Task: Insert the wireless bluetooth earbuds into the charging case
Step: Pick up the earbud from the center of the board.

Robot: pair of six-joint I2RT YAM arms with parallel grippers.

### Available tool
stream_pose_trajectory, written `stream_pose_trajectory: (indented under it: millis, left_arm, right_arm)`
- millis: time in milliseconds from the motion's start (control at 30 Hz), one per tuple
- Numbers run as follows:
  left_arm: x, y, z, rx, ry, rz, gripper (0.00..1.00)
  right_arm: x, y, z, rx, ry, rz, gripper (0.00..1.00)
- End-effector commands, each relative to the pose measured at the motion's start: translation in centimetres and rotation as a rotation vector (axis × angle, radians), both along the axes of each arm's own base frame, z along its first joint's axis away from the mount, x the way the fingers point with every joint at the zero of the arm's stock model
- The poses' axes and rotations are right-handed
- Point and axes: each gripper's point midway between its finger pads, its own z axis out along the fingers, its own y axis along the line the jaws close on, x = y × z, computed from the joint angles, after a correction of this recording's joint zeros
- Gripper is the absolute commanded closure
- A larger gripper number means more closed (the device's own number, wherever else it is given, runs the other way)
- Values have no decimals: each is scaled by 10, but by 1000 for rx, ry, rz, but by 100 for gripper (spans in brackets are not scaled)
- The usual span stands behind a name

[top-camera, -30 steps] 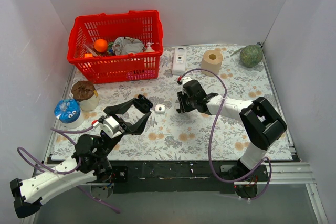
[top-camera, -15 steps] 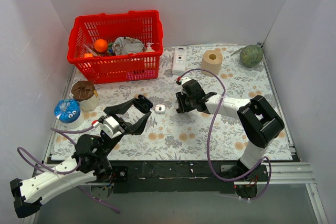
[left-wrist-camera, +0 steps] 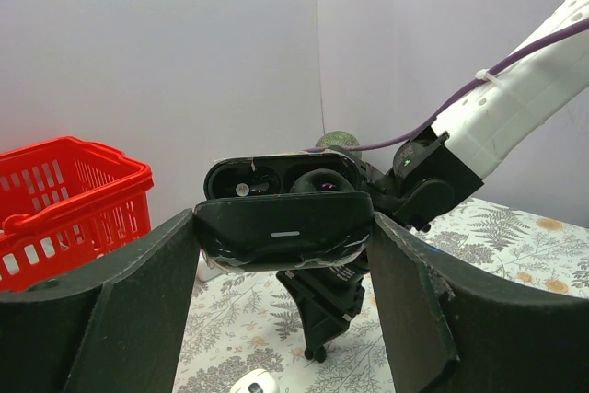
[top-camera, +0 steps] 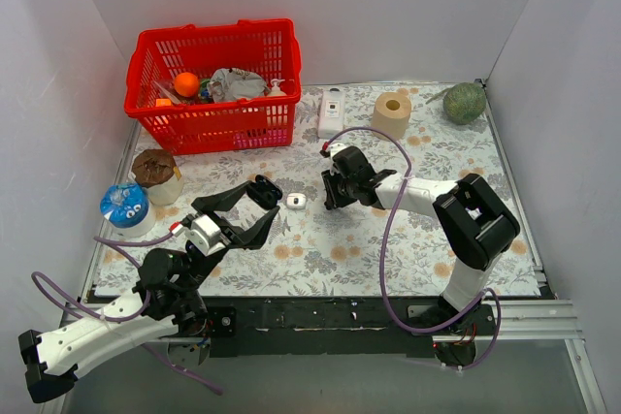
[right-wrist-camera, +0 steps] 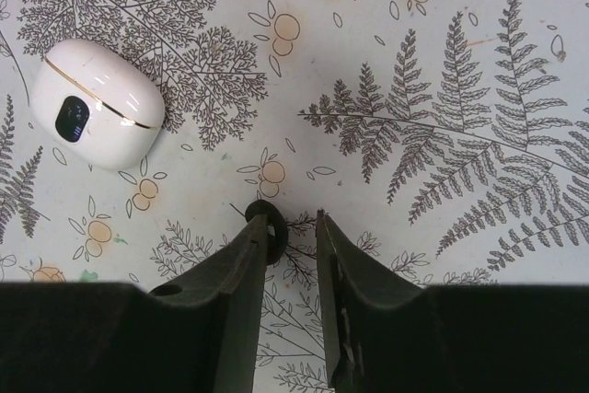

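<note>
A black charging case [left-wrist-camera: 276, 177] with its lid open is held above the table between the fingers of my left gripper [left-wrist-camera: 283, 236]; from above the charging case [top-camera: 266, 187] shows at the tip of the left gripper [top-camera: 264, 203]. My right gripper [right-wrist-camera: 293, 220] points down at the flowered cloth, its fingers a narrow gap apart. A small black earbud [right-wrist-camera: 269, 227] lies against the tip of its left finger and does not touch the other finger. A closed white case [right-wrist-camera: 97, 103] lies just left of it, seen from above as the white case [top-camera: 296, 201] between the two grippers. The right gripper [top-camera: 332, 191] stands beside it.
A red basket [top-camera: 213, 84] of odds and ends stands at the back left. A white device [top-camera: 332, 113], a paper roll [top-camera: 392, 113] and a green ball [top-camera: 464, 102] line the back. A brown-topped cup [top-camera: 155, 174] and a blue-lidded tub [top-camera: 124, 206] sit at the left edge.
My right gripper has shifted slightly left toward the white case, its jaws narrowing a little. The left arm and the black case have not moved.
</note>
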Motion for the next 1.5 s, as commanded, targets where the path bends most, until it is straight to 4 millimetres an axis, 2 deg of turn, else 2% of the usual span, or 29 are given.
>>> stream_pose_trajectory:
  millis: [0, 67, 300, 400, 533, 567, 667, 700, 767, 800, 867, 900, 933, 1000, 1033, 1100, 1133, 1267, 1300, 1333, 1433, 1467]
  left_arm:
    - [-2, -2, 2, -6, -1, -13, 100]
    - [-2, -2, 1, -5, 1, -14, 100]
    - [-2, -1, 2, -9, 2, -15, 100]
    - [-2, -1, 1, -10, 6, -17, 100]
    - [-2, -1, 1, -8, 6, -17, 100]
    - [-2, -1, 1, -11, 4, -17, 100]
    - [-2, -1, 0, -10, 7, -16, 100]
    - [-2, -1, 2, -13, 4, -16, 100]
    - [-2, 0, 2, -18, 3, -16, 100]
    - [-3, 0, 4, -20, 1, -16, 100]
    - [-2, 1, 5, -27, -1, -10, 100]
    - [-2, 1, 5, -31, -4, -8, 100]
    - [-2, 2, 6, -32, -6, -6, 100]
    - [-1, 2, 8, -40, -15, -2, 100]
    - [-1, 1, 8, -38, -17, -2, 100]
    - [1, -2, 8, -33, -29, 2, 100]
    - [1, -3, 11, -37, -47, 6, 100]
    - [7, -11, 9, -4, -93, 31, 100]
    - [9, -13, 9, 7, -101, 34, 100]
    - [11, -20, 7, 30, -108, 32, 100]
    - [12, -31, 9, 78, -140, 13, 100]
    - [13, -37, 5, 102, -136, 4, 100]
  right_arm:
    - [-6, 7, -5, -4, 27, 36, 67]
    - [-10, 12, -5, 18, 42, 60, 70]
    - [-15, 14, -10, 24, 66, 68, 73]
    - [-17, 15, -10, 32, 75, 74, 80]
    - [-18, 16, -8, 44, 77, 73, 99]
    - [-19, 16, -7, 49, 78, 75, 99]
    - [-19, 17, 5, 73, 56, 70, 99]
    - [-17, 17, 17, 89, 32, 66, 99]
    - [-16, 16, 29, 100, 9, 62, 99]
    - [-15, 16, 46, 123, -22, 62, 99]
    - [-17, 12, 65, 137, -51, 60, 99]
    - [-19, 12, 91, 178, -98, 67, 99]
    - [-21, 12, 105, 196, -126, 71, 99]
    - [-26, 7, 149, 233, -210, 83, 99]
    - [-32, 8, 164, 247, -237, 106, 99]
    - [-45, 4, 210, 291, -338, 154, 99]
    - [-56, 7, 226, 312, -372, 191, 99]
    - [-93, -2, 303, 395, -520, 277, 99]
    - [-101, -4, 309, 398, -518, 307, 99]
    - [-111, -3, 331, 433, -536, 340, 99]
    - [-139, -1, 353, 484, -511, 447, 99]
    - [-148, -2, 370, 522, -526, 483, 99]
